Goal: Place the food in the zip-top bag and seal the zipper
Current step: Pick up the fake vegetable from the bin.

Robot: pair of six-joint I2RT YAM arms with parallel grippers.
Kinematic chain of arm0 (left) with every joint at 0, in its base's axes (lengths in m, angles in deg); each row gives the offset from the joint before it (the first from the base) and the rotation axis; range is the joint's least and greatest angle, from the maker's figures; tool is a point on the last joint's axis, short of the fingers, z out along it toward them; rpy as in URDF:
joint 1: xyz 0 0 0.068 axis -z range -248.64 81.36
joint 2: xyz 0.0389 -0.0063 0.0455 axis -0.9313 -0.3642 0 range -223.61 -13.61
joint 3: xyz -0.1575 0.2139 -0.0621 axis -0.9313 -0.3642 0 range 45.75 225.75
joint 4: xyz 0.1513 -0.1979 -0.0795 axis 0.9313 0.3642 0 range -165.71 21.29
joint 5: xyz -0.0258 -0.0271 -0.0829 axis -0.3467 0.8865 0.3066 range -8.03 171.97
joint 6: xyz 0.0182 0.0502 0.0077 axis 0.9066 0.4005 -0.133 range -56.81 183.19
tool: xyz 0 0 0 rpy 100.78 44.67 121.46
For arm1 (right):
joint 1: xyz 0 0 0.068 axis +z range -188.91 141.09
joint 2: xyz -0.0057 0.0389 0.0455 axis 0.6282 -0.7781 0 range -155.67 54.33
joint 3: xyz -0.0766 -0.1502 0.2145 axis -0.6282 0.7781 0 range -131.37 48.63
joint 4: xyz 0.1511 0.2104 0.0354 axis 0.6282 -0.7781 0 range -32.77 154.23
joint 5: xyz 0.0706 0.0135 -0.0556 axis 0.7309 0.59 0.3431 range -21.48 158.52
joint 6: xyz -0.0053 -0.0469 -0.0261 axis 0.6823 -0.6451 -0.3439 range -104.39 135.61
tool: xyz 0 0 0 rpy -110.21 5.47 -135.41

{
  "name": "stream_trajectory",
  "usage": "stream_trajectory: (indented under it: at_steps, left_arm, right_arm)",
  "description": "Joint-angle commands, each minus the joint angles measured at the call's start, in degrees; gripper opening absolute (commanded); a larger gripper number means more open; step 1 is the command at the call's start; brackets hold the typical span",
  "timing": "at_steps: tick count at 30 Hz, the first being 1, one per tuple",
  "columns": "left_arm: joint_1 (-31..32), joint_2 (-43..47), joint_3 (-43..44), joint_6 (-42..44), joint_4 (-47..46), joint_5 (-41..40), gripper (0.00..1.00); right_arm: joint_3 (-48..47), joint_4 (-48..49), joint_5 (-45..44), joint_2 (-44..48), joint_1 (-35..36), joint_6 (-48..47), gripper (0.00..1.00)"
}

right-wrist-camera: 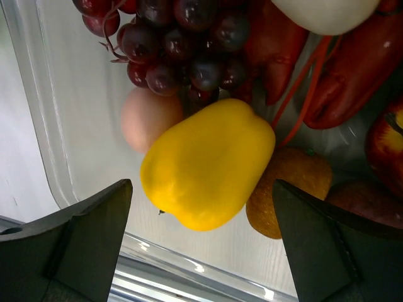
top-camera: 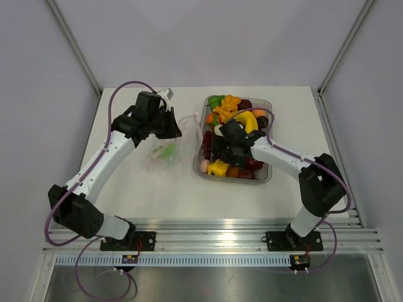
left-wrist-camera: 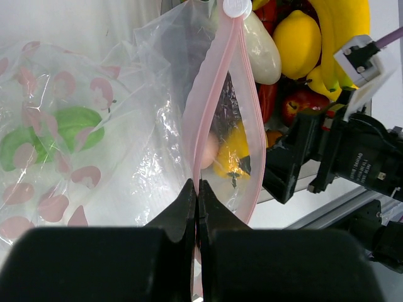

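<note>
The clear zip-top bag [top-camera: 155,158] lies left of the tray with a green food piece [left-wrist-camera: 74,128] inside. My left gripper [left-wrist-camera: 197,187] is shut on the pink zipper [left-wrist-camera: 203,100] at the bag's mouth, which gapes open toward the tray. In the grey tray [top-camera: 264,176], my right gripper [right-wrist-camera: 201,189] is open, its fingers on either side of a yellow pepper [right-wrist-camera: 208,163] without touching it. From above, my right gripper [top-camera: 220,154] hovers over the tray's near left corner, and my left gripper [top-camera: 173,126] is at the bag's far right edge.
Around the pepper in the tray lie dark grapes [right-wrist-camera: 182,50], a pale egg-like piece [right-wrist-camera: 148,116], an orange fruit [right-wrist-camera: 289,189], red pieces [right-wrist-camera: 343,75] and an apple [right-wrist-camera: 384,145]. Bananas and a lemon [left-wrist-camera: 297,41] lie farther back. The tray wall [right-wrist-camera: 56,157] stands close to my right gripper's left finger.
</note>
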Motion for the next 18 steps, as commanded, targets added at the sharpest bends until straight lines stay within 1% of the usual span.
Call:
stream_trajectory:
  at_steps: [1, 9, 18]
  left_arm:
    - [-0.1, -0.4, 0.3, 0.1, -2.6, 1.8, 0.00]
    - [-0.1, -0.5, -0.1, 0.3, -3.0, 2.5, 0.00]
    - [-0.1, -0.3, -1.0, 0.5, -3.6, 3.0, 0.00]
  right_arm:
    - [-3.8, 3.1, 0.1, -2.0, 1.1, -1.0, 1.00]
    - [-5.9, 3.0, -1.9, -6.7, 2.5, -0.4, 0.99]
    - [-7.4, -1.0, -6.4, -7.4, 3.4, -1.1, 1.00]
